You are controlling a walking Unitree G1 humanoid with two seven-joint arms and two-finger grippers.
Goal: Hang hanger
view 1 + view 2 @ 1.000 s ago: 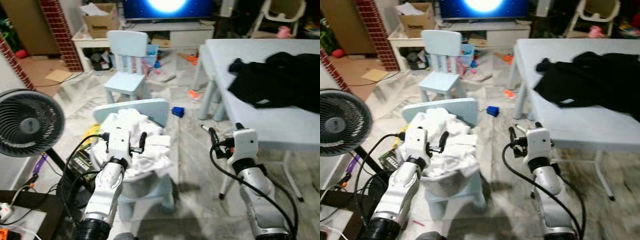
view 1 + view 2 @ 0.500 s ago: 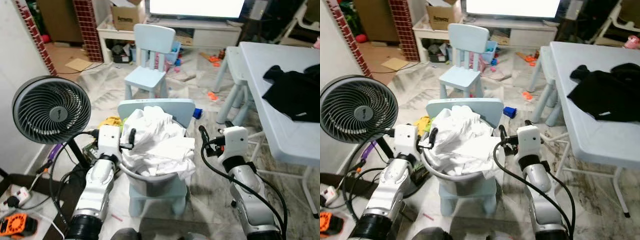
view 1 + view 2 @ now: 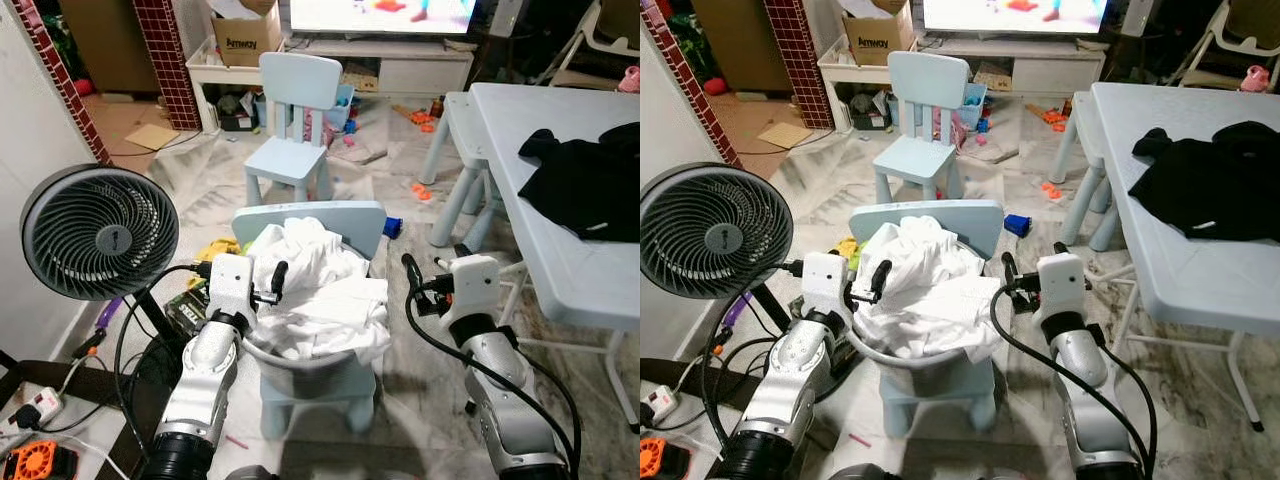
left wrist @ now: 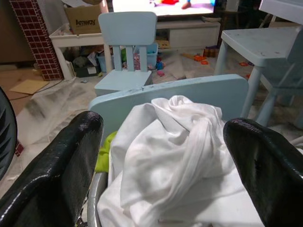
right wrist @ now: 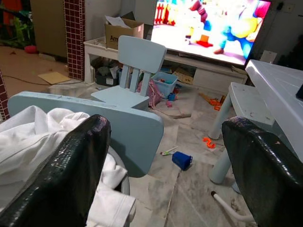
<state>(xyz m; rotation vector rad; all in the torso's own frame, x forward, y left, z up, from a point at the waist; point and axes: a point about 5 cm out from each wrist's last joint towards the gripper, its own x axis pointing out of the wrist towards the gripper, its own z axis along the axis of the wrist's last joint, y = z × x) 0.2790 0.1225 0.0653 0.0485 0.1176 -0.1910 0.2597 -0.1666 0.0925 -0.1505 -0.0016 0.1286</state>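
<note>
Cluttered living room | left claw (image 3: 270, 283) released beside white laundry (image 3: 320, 300) | right claw (image 3: 412, 277) released, nearby.

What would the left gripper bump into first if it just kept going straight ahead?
Most likely the white laundry heaped in the basin. The left gripper, fingers open, points at the pile from close by, and the chair back rises just behind it. Depth is hard to judge, so this is an estimate.
</note>
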